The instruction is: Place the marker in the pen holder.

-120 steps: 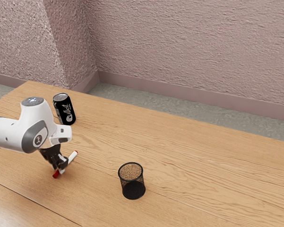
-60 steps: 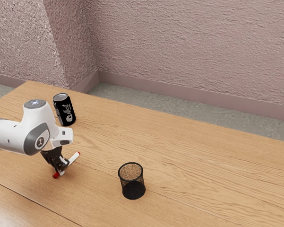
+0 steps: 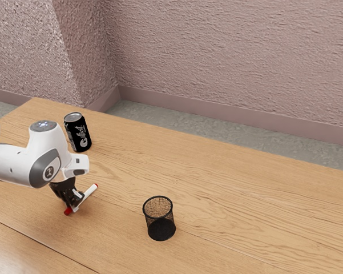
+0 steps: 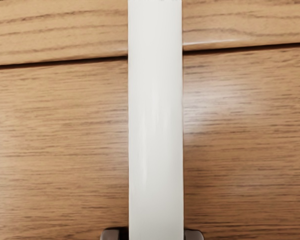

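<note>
The gripper [image 3: 75, 204] is low at the table in the exterior view, its fingers around the middle of the white marker [image 3: 88, 193] with red ends. The marker lies slanted, its far end toward the exterior view's right. In the wrist view the marker's white barrel [image 4: 155, 120] runs between the two fingertips of the gripper [image 4: 155, 234], which touch it from both sides. The black mesh pen holder [image 3: 160, 219] stands upright, apart from the hand, toward the exterior view's right.
A black can [image 3: 78, 133] stands on the wooden table [image 3: 234, 194] behind the hand, near the table's far edge. A textured wall rises beyond the table.
The fingers have come together on the marker. Hand and marker have shifted slightly toward the exterior view's right; pen holder and can have stayed in place.
</note>
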`<action>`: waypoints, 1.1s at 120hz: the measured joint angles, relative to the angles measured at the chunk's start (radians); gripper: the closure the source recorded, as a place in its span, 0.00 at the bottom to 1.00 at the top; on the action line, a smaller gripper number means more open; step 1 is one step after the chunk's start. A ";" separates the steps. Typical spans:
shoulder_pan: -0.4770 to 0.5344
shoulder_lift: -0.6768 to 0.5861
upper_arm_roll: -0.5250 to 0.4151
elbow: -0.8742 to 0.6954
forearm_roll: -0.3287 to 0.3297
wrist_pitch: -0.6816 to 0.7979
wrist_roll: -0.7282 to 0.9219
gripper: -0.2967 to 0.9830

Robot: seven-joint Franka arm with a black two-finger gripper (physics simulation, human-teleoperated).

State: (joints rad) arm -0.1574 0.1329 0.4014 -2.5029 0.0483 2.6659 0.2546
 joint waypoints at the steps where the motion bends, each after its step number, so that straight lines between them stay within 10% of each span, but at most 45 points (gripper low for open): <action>1: 0.000 -0.001 0.000 0.000 -0.001 0.000 0.000 0.70; 60: -0.038 -0.058 -0.079 0.222 0.028 -0.122 -0.001 0.79; 132: -0.117 -0.026 -0.320 0.579 -0.012 -0.693 -0.037 0.79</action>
State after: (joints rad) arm -0.2740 0.1071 0.0816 -1.9235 0.0359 1.9728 0.2174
